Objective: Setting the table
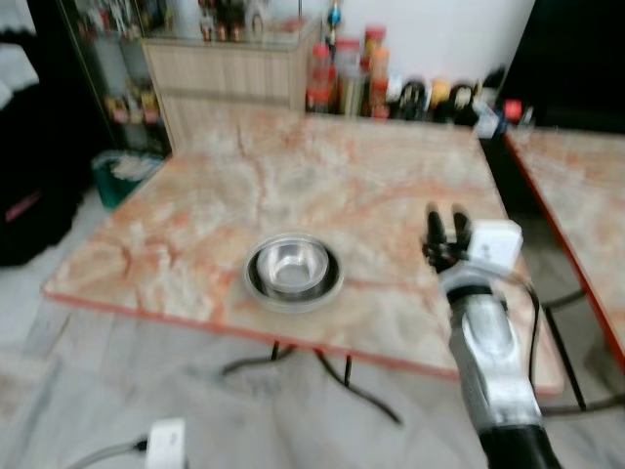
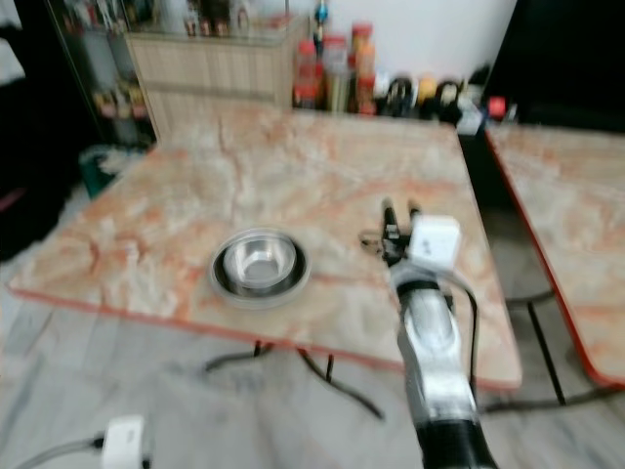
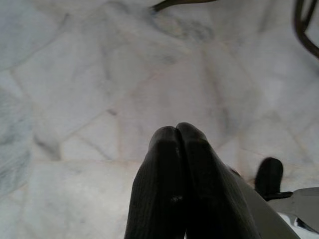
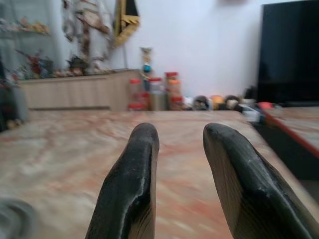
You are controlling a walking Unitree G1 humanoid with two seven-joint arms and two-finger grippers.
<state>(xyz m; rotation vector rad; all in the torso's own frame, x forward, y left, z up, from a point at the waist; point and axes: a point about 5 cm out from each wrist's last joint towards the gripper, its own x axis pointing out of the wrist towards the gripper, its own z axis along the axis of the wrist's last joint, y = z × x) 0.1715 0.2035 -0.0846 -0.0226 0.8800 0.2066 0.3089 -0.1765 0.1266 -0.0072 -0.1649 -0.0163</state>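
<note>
The left pincer point(image 3: 177, 149) is clenched empty over the floor point(image 3: 75, 99). A steel bowl point(image 1: 292, 269) is set near the tabletop's point(image 1: 195, 210) near edge. To its right, the right pincer point(image 1: 446, 234) is held released above the tabletop; fetching another item is judged next.

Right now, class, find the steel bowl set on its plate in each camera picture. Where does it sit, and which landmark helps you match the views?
Left eye view: steel bowl at the marble table's near edge, left of the right gripper.
Right eye view: same spot, picture's left of centre.
Left wrist view: floor tiles, no bowl.
Right wrist view: blurred grey rim at the lower corner, likely it.
Shared landmark: red-lidded jars beyond the table.
</note>
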